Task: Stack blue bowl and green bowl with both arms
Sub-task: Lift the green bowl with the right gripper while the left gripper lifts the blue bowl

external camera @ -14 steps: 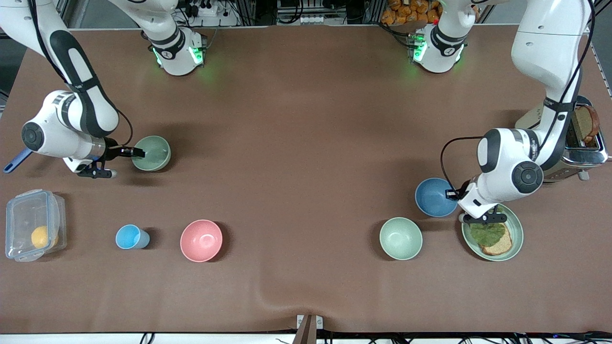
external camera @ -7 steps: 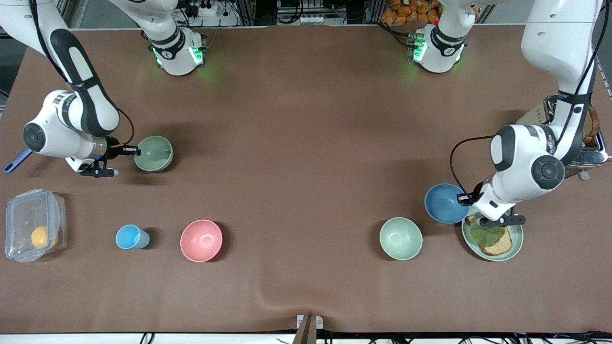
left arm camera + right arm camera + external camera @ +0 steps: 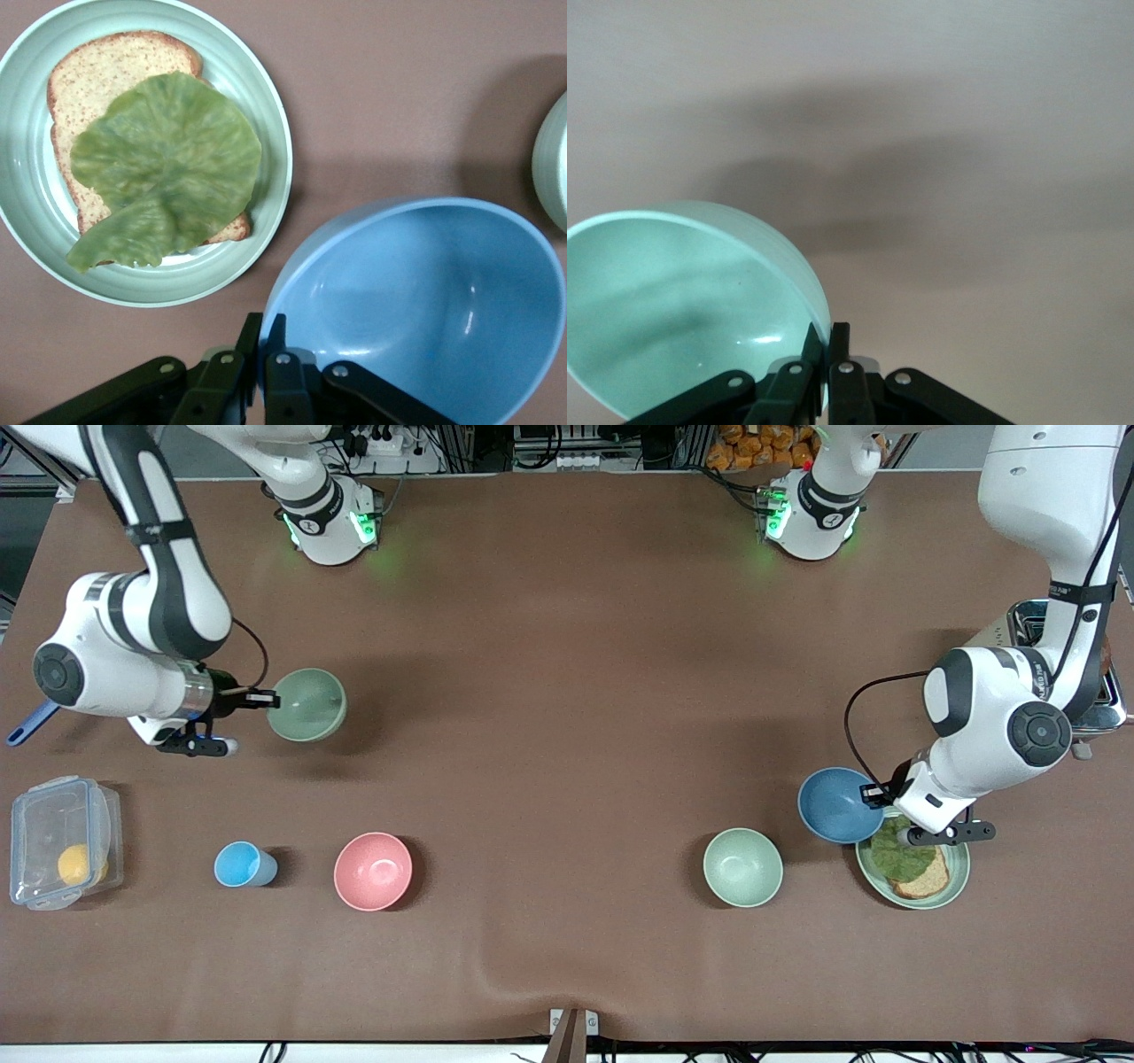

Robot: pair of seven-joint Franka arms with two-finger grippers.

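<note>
Pinching the rim of the blue bowl [image 3: 836, 805], the left end effector [image 3: 880, 794] holds it off the desk [image 3: 567, 691], tilted, over the edge of the green plate [image 3: 957, 875] that carries bread [image 3: 921, 884] and a lettuce leaf [image 3: 902, 856]. In the left wrist view the two fingers [image 3: 275, 341] are pressed together on the bowl's wall [image 3: 425, 301], with the plate [image 3: 266, 221] just beside the bowl.

Taking that plate as the landmark, a second pale green bowl [image 3: 742, 867] sits upright on the desk near it, toward the right arm's end. Well apart from the plate, at the right arm's end, the right end effector [image 3: 268, 701] clamps the rim of the green bowl [image 3: 307, 705] and holds it tilted above the desk; the right wrist view shows its fingers [image 3: 831, 341] closed on the bowl's edge [image 3: 700, 301].

A pink bowl [image 3: 373, 871], a light-blue cup [image 3: 244, 864] and a clear lidded box [image 3: 62, 841] stand on the desk, nearer the front camera than the green bowl.
</note>
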